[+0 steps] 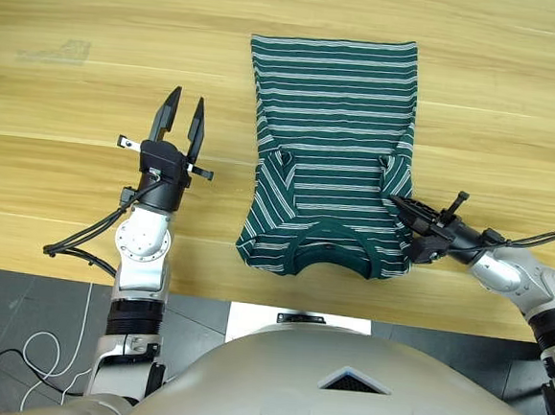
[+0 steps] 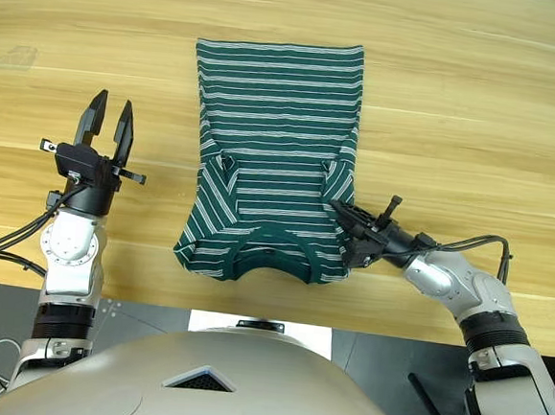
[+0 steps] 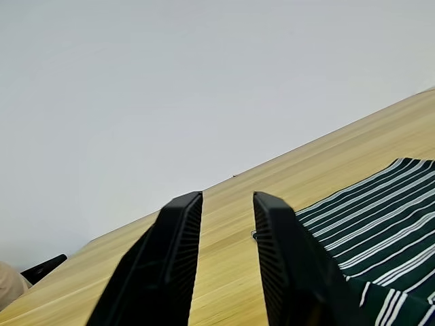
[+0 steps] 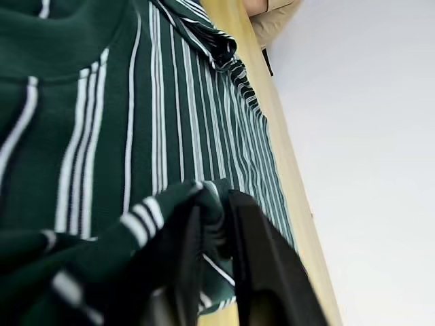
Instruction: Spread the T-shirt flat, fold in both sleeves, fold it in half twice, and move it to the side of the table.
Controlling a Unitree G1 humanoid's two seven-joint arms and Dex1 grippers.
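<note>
Sleeves look done: both folded in over the body of the dark green, white-striped cotton T-shirt [image 1: 337, 126], which is now a narrow rectangle. The two half folds and the move to the side are not yet done. The shirt lies mid-desk on the light wooden desk [image 1: 81, 19], collar at the near edge, hem far, cloth mostly smooth with slight bunching at the shoulders. Right end effector [image 1: 403, 206] is clamped on the shirt's right shoulder edge beside the collar, fabric pinched between its fingers. Left end effector [image 1: 187, 104] has its fingers apart, holds nothing, and sits over bare desk left of the shirt.
</note>
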